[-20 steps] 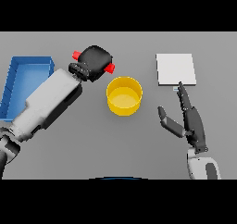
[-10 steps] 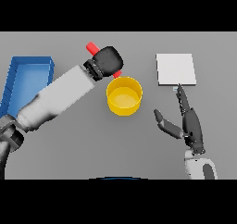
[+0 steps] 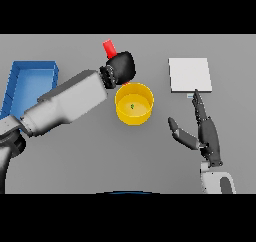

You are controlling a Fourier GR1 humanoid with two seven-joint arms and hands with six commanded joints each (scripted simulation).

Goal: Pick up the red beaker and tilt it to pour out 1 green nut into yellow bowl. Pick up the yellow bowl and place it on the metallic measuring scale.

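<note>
Left robot hand (image 3: 121, 68) clamped round red beaker (image 3: 109, 48), held tilted just over the far-left rim of yellow bowl (image 3: 134, 104); beaker's red end pointing up and away, its mouth hidden behind the hand. Blue tray (image 3: 31, 81) at far left on grey bench (image 3: 150, 156), well apart. One green nut (image 3: 132, 106) lying inside the bowl; pour looks done. Right of bowl: right robot hand (image 3: 206, 131), fingers straight and apart, thumb toward the bowl, farther from it than the left hand. Metallic scale (image 3: 189, 74) just beyond its fingertips, right of the bowl.
</note>
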